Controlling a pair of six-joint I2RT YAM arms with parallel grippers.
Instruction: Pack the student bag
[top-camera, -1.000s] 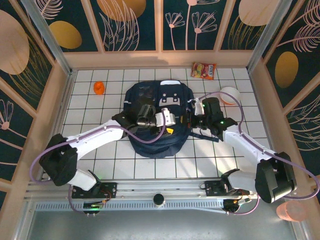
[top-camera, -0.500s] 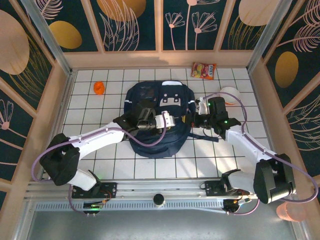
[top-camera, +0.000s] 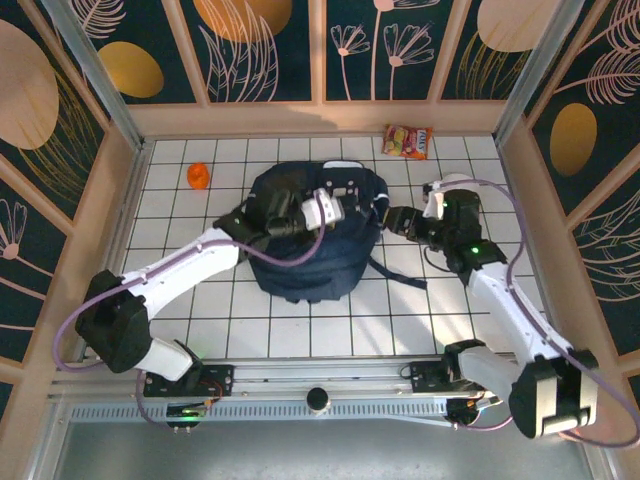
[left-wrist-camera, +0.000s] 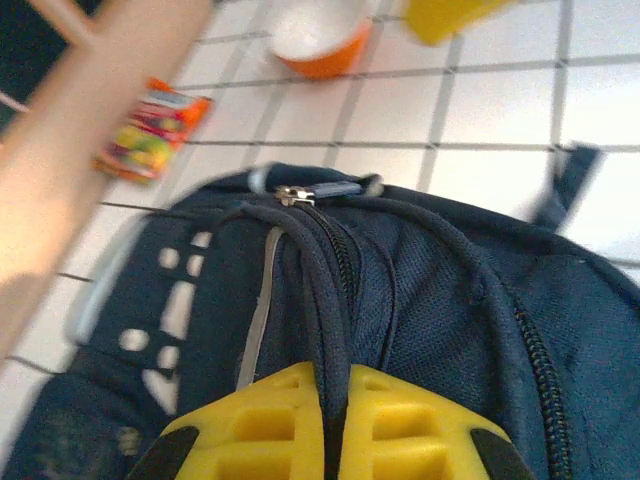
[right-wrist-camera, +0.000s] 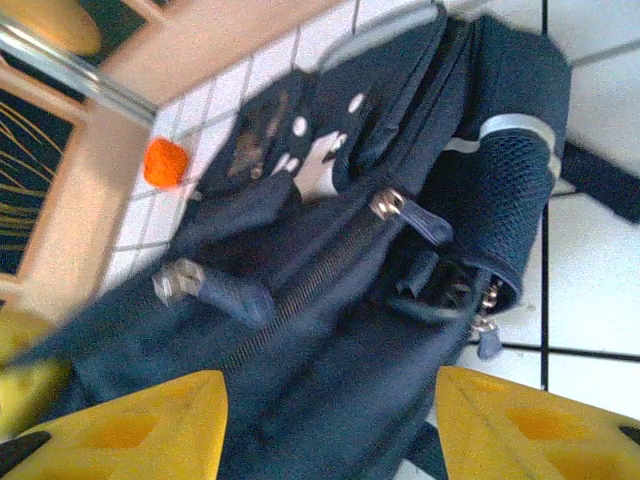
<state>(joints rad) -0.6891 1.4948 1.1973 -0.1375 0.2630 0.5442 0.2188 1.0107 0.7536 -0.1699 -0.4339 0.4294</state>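
At the middle of the tiled bench (top-camera: 300, 330), seen from above, the student bag (top-camera: 310, 275) is lying with the left pincer (top-camera: 350, 205) on top and the right pincer (top-camera: 393, 220) just beside it. At the left wrist, the pincer is pinching the bag's dark top loop (left-wrist-camera: 325, 320) beside a closed zip. At the right wrist, the pincer is standing spread, and the bag's contents are staying hidden.

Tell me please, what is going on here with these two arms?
Two robot arms are working on a navy backpack lying on the tiled table. The left gripper is shut on a dark cord on top of the backpack. The right gripper is open beside the backpack's right side, gripping nothing. A snack packet lies by the far wall.
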